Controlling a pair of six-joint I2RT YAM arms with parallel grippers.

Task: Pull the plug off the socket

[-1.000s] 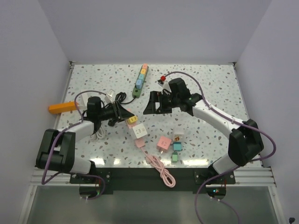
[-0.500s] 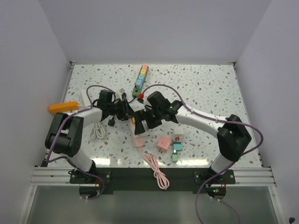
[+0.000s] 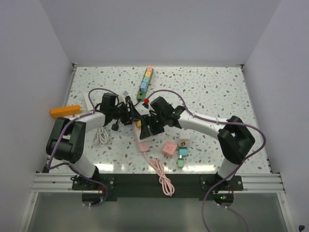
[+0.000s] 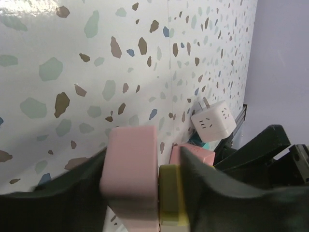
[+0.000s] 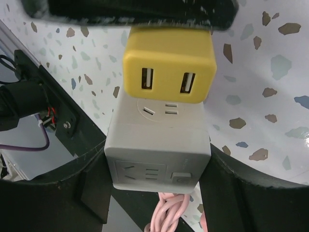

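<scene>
A white cube plug sits on a pink power strip at the table's middle, with a pink cable (image 5: 169, 212) trailing from the strip. A yellow plug block (image 3: 137, 123) (image 5: 169, 67) is seated beside the white cube; the pink end of the strip is by the yellow one (image 4: 169, 193). My right gripper (image 3: 145, 129) (image 5: 157, 159) is shut on the white cube plug's two sides. My left gripper (image 3: 133, 118) (image 4: 145, 188) is opening around the end of the pink strip, by the yellow plug, and its finger (image 5: 130, 9) lies across the plug's top.
A pastel power strip (image 3: 146, 82) lies at the back and an orange block (image 3: 65, 111) at the left. A pink cube (image 3: 169, 149), a white adapter (image 3: 185, 142) and teal adapters (image 3: 183, 152) sit near the front. The coiled pink cable (image 3: 163, 175) runs to the near edge. White cord (image 3: 100, 136) lies by the left arm.
Both arms have moved in from either side to the middle. The right gripper has closed on the white cube plug and the left has opened at the yellow plug. Little has shifted in the last half second.
</scene>
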